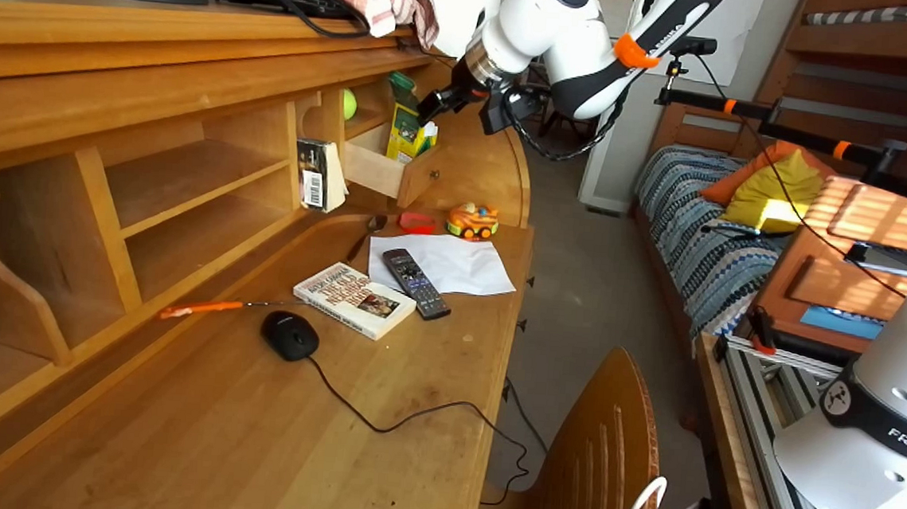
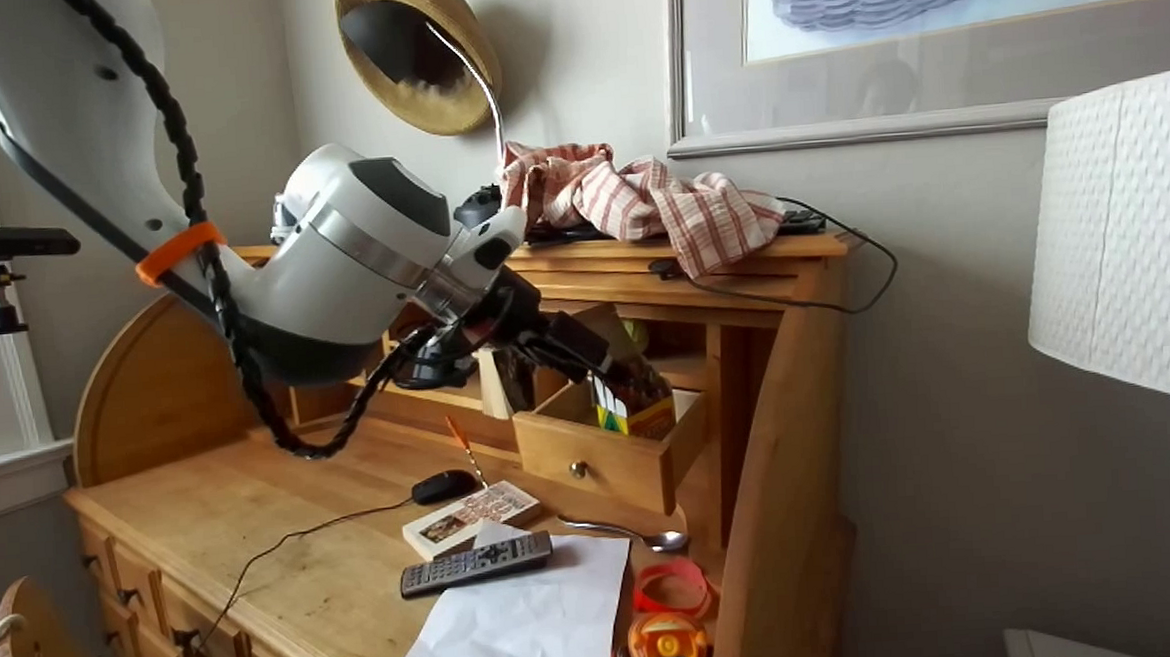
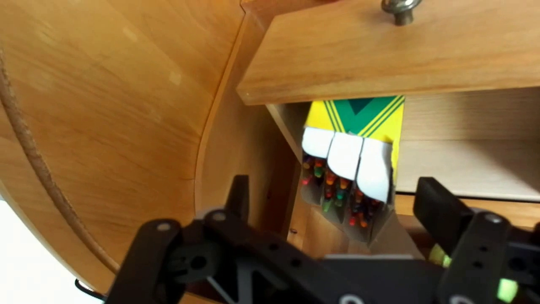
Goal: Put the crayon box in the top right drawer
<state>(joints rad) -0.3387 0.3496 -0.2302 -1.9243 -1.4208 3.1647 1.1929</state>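
A crayon box point(image 3: 348, 156) in its drawer point(image 2: 617, 467), and only the exit to go

There it stands, on a lean inside the pulled-out drawer, lid point(image 1: 401, 87) up, crayons point(image 3: 339, 193) on show, its top poking above the drawer's sides! Right over it hangs the gripper point(image 3: 333, 190), fingers point(image 3: 441, 207) spread wide, with a gap showing on either side of the box, so nothing is held, by the look of it. How far down they reach around it, I can't tell.

The score: drawer out, box in, and that drawer, up at the right end of the desk point(image 2: 253, 486) in an exterior view, looks like the one called for. The placing, I'd say, is as good as done. What's left is for the arm point(image 2: 342, 281) to back away without snagging that lid. Nobody's asked for the drawer to be pushed in, and a box that tall might catch anyway.

Further out, a standing book point(image 1: 319, 175) sits just left of the drawer in an exterior view, a tennis ball point(image 1: 349, 103) peeking out above it. On the near side lie a spoon point(image 2: 668, 540), a toy car point(image 2: 667, 650) and a remote point(image 2: 477, 564) partly over white paper point(image 2: 550, 611).
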